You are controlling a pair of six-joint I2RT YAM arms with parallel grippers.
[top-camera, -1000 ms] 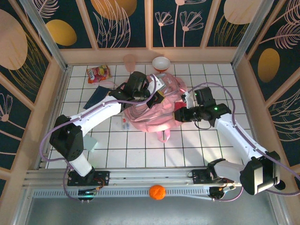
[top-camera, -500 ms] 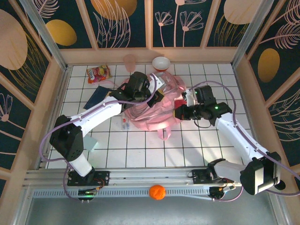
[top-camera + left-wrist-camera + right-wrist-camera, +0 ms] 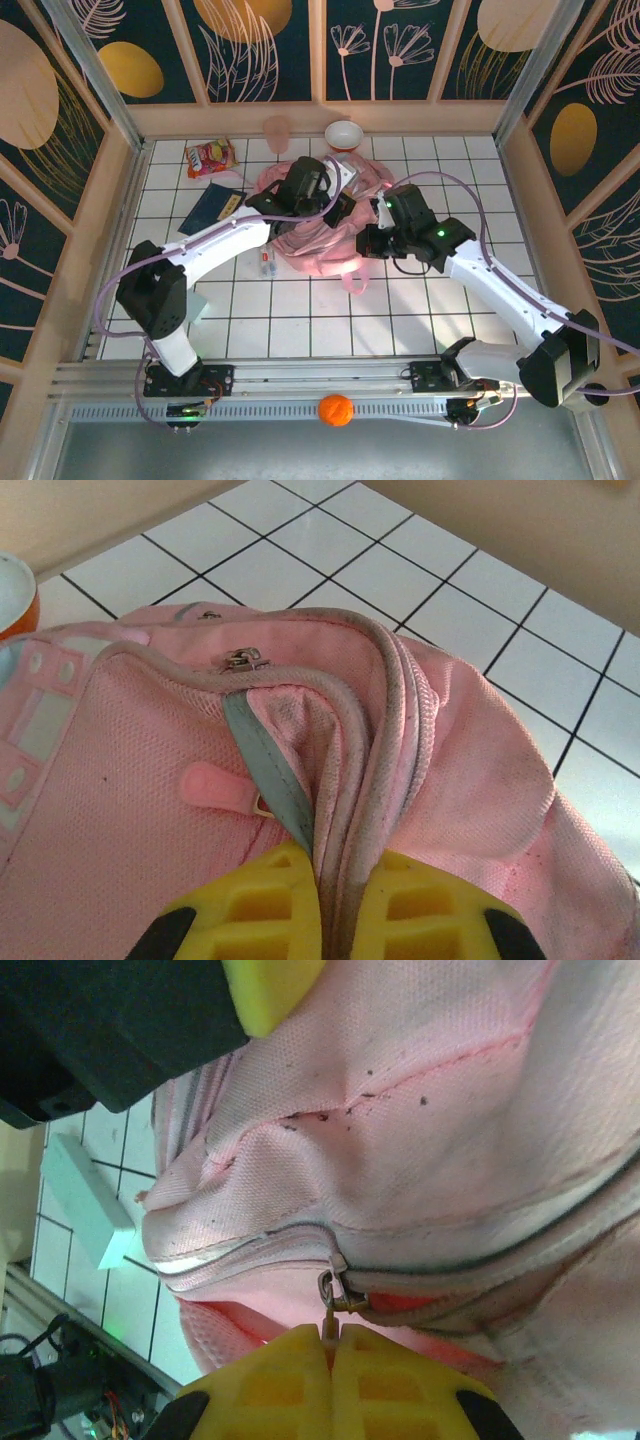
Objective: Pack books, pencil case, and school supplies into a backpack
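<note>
No legible text anywhere. Print on red-orange snack packet (image 3: 210,157) too small to read. Yellow label on navy book (image 3: 209,208) too small to read as well.
</note>
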